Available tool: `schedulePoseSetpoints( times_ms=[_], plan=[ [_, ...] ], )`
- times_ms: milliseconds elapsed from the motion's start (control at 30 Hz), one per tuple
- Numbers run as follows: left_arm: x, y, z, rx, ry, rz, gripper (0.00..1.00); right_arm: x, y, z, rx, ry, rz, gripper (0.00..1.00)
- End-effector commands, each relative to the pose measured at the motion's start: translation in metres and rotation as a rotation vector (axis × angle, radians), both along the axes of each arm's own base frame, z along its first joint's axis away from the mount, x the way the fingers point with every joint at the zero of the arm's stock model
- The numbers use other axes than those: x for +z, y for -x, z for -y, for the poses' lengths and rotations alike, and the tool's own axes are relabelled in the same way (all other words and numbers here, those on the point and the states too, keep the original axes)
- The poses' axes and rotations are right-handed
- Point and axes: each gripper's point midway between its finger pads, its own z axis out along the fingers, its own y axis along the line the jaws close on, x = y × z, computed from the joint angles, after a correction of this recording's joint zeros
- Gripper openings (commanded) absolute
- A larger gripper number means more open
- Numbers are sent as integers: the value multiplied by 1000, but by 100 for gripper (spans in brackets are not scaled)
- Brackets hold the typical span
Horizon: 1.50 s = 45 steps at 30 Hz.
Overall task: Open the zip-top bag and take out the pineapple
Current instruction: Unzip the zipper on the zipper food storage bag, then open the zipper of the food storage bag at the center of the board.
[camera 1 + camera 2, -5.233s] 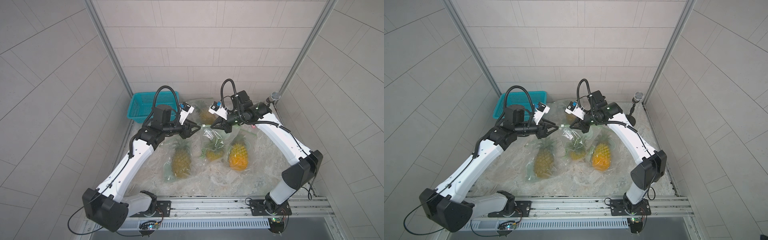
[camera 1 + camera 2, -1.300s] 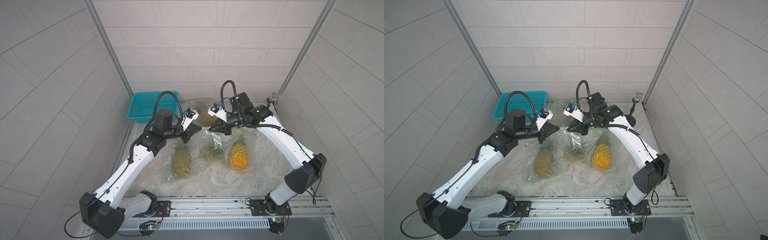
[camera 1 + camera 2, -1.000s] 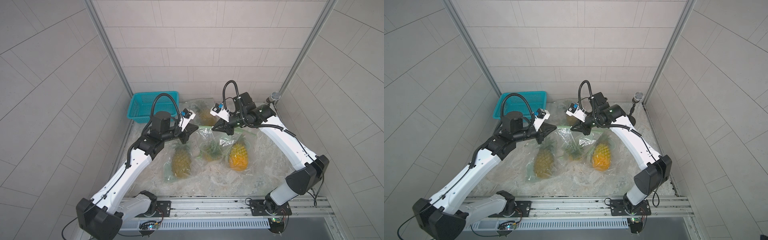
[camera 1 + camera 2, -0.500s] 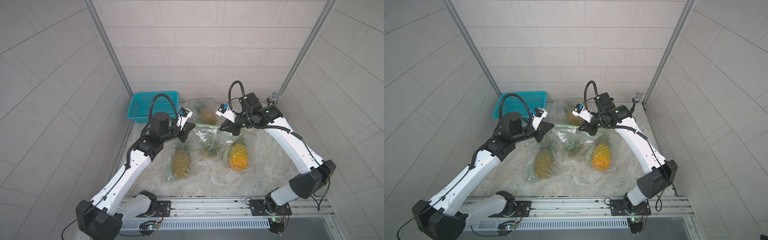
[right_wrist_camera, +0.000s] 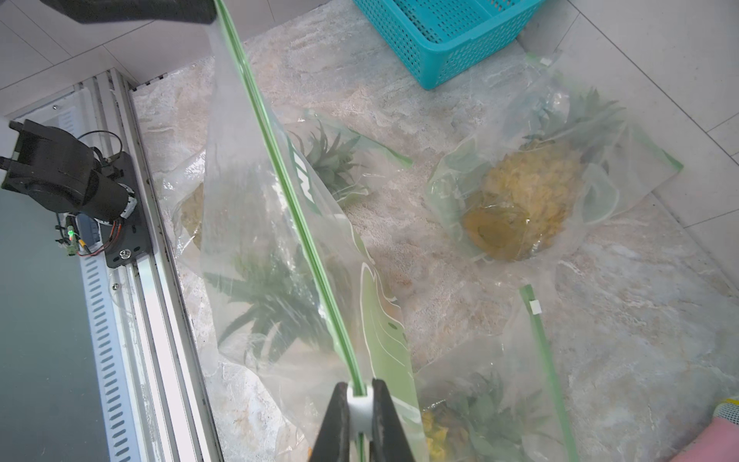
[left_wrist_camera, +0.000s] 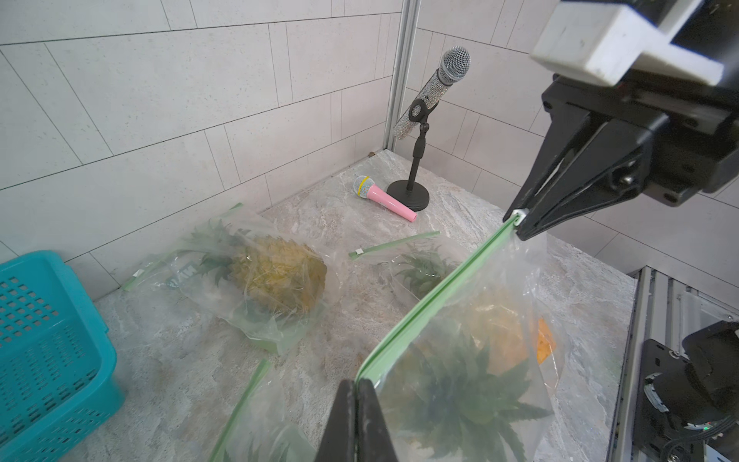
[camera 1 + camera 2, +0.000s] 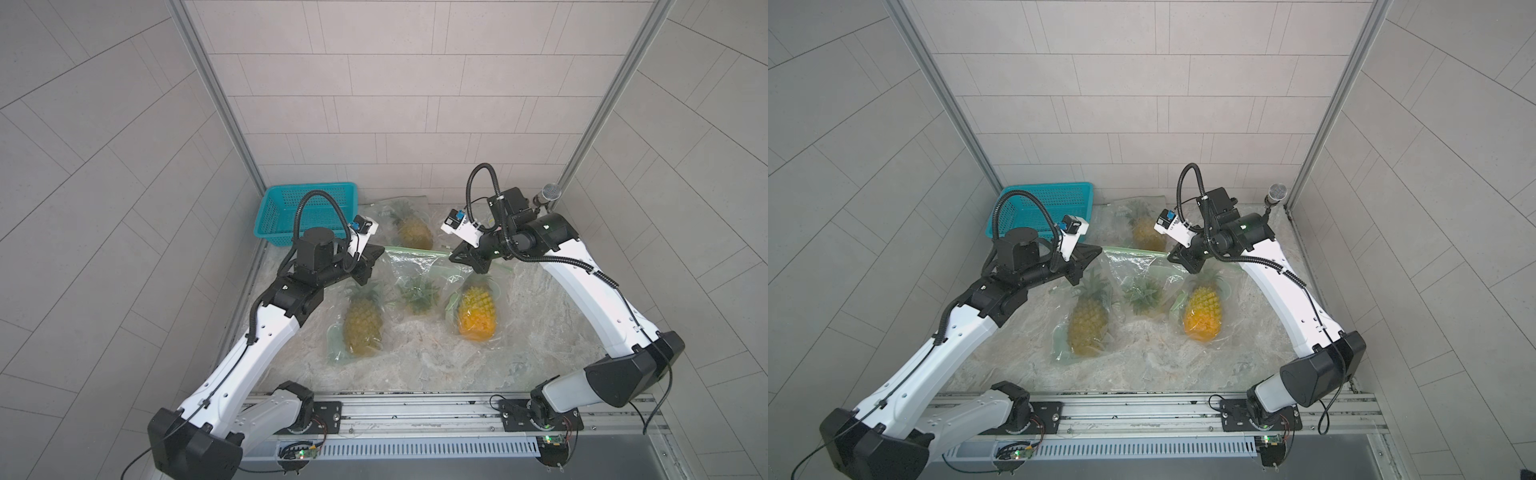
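Note:
A clear zip-top bag (image 7: 415, 270) with a green zip strip (image 7: 415, 249) hangs stretched between my two grippers above the table in both top views. The pineapple (image 7: 417, 293) is inside it, leafy crown uppermost (image 6: 460, 394), seen through the plastic. My left gripper (image 6: 356, 382) is shut on the bag's corner at one end of the strip (image 7: 1100, 250). At the other end my right gripper (image 5: 360, 386) is shut on the white slider (image 5: 360, 404) of the zip (image 7: 1169, 254). The strip runs taut between them (image 5: 288, 200).
Three more bagged pineapples lie on the table: front left (image 7: 363, 324), front right (image 7: 478, 311) and at the back (image 7: 413, 230). A teal basket (image 7: 307, 208) stands at the back left. A microphone on a stand (image 7: 550, 193) and a pink microphone (image 6: 384, 198) occupy the back right corner.
My right gripper has moved to the right and my left gripper a little to the left, so the green strip has stretched out longer and taut between them.

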Motion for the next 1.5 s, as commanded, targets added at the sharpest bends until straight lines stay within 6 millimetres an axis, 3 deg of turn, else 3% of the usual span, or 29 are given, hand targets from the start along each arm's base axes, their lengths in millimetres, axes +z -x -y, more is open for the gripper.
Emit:
schedulePoseSetpoints(
  times_ms=[0,667,1067,1267,1467],
  plan=[
    [22,-21,-44,225,-13,100,0,-16,10,50,-144,169,-43,8],
    [19,-26,-50,255,-17,86,0,-23,18,74,-224,235,-48,8],
    [17,-28,-50,262,-13,73,0,-22,23,78,-236,237,-53,8],
    [21,-17,-27,109,26,82,0,-19,27,66,-188,177,-56,7],
    [20,6,13,-162,75,48,0,-5,33,42,-98,41,-40,6]
  ],
)
